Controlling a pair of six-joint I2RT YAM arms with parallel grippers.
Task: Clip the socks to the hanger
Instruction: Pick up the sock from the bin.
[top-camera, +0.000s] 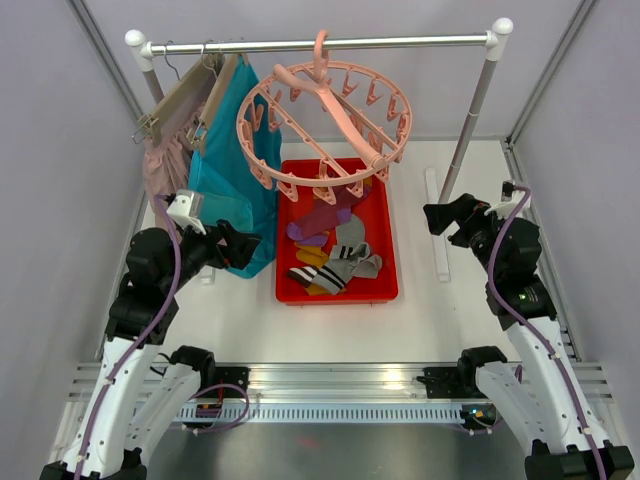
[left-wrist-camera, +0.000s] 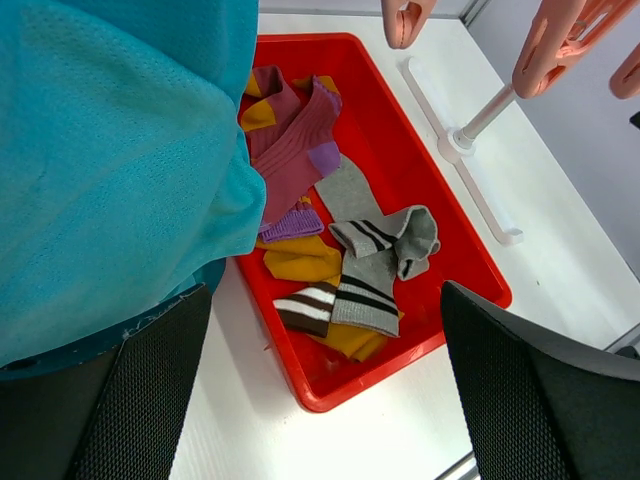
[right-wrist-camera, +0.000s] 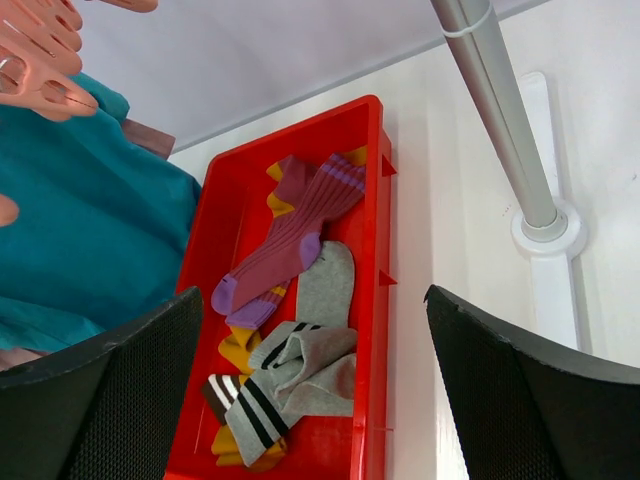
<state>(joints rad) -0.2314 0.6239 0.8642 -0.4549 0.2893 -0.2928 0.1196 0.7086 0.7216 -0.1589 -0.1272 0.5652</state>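
Both arms rise bent at the elbow on either side of the red tray (top-camera: 389, 285), the left gripper (top-camera: 240, 245) and right gripper (top-camera: 442, 216) turned inward toward it, jaws spread wide with nothing between them. A teal garment (top-camera: 225, 170) hanging from the rail (top-camera: 400, 42) drapes just beside the left gripper and blocks much of its wrist view. The socks (top-camera: 335, 252) lie heaped in the tray, the pile stretched along its length away from the arm bases, below the hanger (top-camera: 325, 125), which hooks on the rail, ring tilted.
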